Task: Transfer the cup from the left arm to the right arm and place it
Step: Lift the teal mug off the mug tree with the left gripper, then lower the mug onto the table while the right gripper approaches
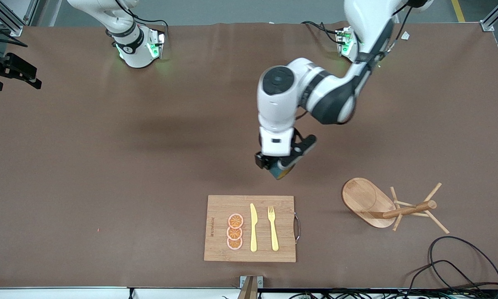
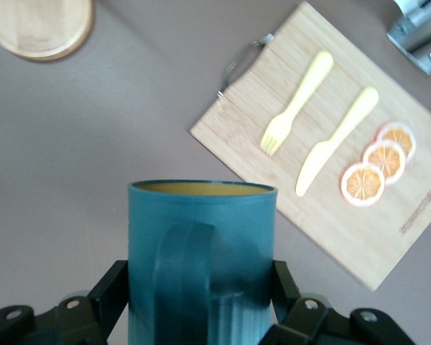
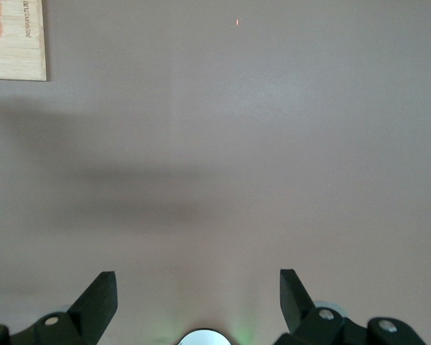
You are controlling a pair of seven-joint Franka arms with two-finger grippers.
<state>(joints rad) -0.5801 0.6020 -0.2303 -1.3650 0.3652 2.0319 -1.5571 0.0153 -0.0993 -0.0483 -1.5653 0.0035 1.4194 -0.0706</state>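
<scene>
The left end effector [image 1: 278, 165] clamps the cup [image 1: 283, 170] over bare tabletop [image 1: 107, 166]. The right end effector [image 3: 197, 302] waits open and empty. A misaligned handover could drop the cup.

A brown desk [image 1: 107, 166] is seen carrying a wooden cutting board [image 1: 215, 249] near the front camera. Beside it, toward the left arm's end, an upright wooden mug rack [image 1: 381, 205] stands on the desk, with black cables [image 1: 460, 265] nearby.
</scene>
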